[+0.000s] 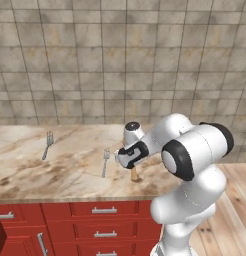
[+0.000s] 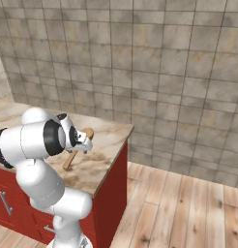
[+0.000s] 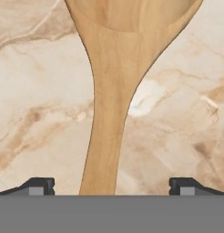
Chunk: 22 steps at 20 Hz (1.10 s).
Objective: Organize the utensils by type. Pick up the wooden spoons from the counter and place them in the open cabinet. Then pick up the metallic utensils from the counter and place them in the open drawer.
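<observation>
One wooden spoon (image 3: 109, 113) centred under gripper (image 3: 112, 186).
Fingers wide apart, straddling handle; drop straight to counter (image 3: 36, 91), then close.

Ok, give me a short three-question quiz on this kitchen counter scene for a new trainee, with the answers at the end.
1. True or false: the gripper is shut on the wooden spoon.
2. How many forks lie on the counter?
3. Which lies nearer the arm: A, left fork, or B, right fork?

Key: 1. False: the fingertips stand wide apart, either side of the handle, not touching it. 2. Two. 3. B.
</observation>
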Available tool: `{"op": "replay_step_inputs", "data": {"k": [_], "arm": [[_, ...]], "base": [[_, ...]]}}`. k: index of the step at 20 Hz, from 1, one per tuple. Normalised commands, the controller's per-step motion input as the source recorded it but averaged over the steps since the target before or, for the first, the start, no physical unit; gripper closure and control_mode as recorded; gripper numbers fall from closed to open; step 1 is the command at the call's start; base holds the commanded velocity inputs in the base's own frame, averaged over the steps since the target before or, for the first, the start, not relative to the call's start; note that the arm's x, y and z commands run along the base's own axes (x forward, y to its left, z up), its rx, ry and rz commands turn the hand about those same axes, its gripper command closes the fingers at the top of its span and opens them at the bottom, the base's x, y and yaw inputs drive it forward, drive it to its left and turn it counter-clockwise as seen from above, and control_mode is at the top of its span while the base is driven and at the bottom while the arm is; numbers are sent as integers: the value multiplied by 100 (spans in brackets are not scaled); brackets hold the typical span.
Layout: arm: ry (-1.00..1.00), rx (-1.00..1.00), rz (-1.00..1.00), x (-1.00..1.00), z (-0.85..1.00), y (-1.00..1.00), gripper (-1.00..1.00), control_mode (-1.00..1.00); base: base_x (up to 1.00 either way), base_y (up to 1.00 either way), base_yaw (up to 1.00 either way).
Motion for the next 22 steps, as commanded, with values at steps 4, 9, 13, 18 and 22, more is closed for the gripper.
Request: {"op": "replay_step_inputs", "data": {"k": [4,9,13,18,22], "arm": [[0,0,0,15,-13,0,-100,-100],[0,0,0,10,-14,0,-100,-100],[0,0,0,0,-17,0,100,-100],[0,0,0,0,-12,0,100,-100],[0,0,0,-11,-3,-8,100,-100]], "base": [[0,0,0],[0,0,0],[0,0,0],[0,0,0],[0,0,0]]}}
